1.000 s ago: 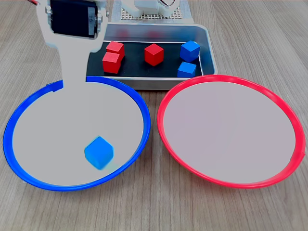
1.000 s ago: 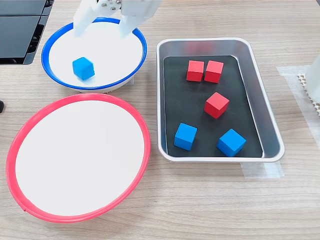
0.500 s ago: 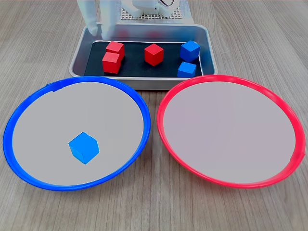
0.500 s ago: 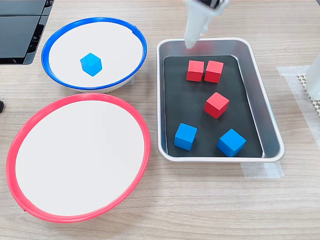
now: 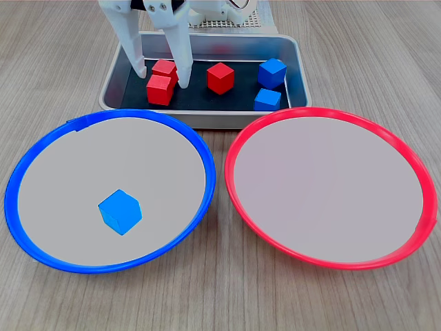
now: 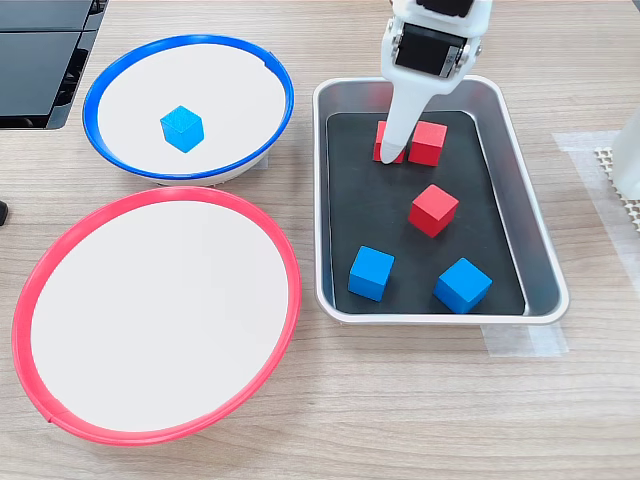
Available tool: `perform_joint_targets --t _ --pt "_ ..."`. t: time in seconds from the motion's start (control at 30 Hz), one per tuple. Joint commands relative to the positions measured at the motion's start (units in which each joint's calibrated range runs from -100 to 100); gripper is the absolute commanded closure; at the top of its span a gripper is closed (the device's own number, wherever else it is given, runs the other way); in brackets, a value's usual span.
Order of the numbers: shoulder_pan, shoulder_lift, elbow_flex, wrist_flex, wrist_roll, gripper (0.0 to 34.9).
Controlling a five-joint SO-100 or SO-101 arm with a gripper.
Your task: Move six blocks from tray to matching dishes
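Over the tray (image 5: pixel 293 65), far left in the first exterior view: hand (image 5: pixel 160 72) spread wide, empty, straddling two touching red blocks (image 5: pixel 162 81). One blue block (image 5: pixel 120 211) already in blue-rimmed dish (image 5: pixel 41 158). Next: lower, close on one red block, carry to red-rimmed dish (image 5: pixel 386 138).

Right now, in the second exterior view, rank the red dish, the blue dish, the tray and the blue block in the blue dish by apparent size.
1. Red dish, though it lies nearer the camera than the blue dish, so its lead may be perspective.
2. Tray and blue dish: the tray is clearly bigger.
3. Blue block, far the smallest.
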Motion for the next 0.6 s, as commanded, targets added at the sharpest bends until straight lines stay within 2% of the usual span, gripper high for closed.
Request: perform_joint_targets --t 0.0,0.07,0.1,0.13,0.17,0.27,0.3,0.33,0.37,0.43,0.5,0.57 --pt "0.9 0.6 0.1 -1.7 1.6 15.3" --pt "1.2 1.3 0.6 -3.1 2.3 18.4" --pt "1.2 1.7 1.1 -3.8 2.8 21.5" --pt "1.1 1.9 1.5 -4.6 3.1 27.0" --pt "0.5 2.0 2.0 -5.5 3.0 34.6" --pt "-2.2 1.5 -0.6 -3.2 1.4 34.7" --pt "-4.5 1.1 -4.0 0.6 -0.2 34.8" --pt "-9.9 1.1 -13.5 10.1 -5.2 34.8" --pt "-13.8 1.8 -20.2 15.5 -9.1 34.8" --pt "-21.0 4.3 -33.1 23.7 -17.0 34.8" --pt "-27.6 8.7 -44.7 26.7 -25.4 34.8" --pt "-32.2 14.4 -53.5 24.9 -32.7 34.8"
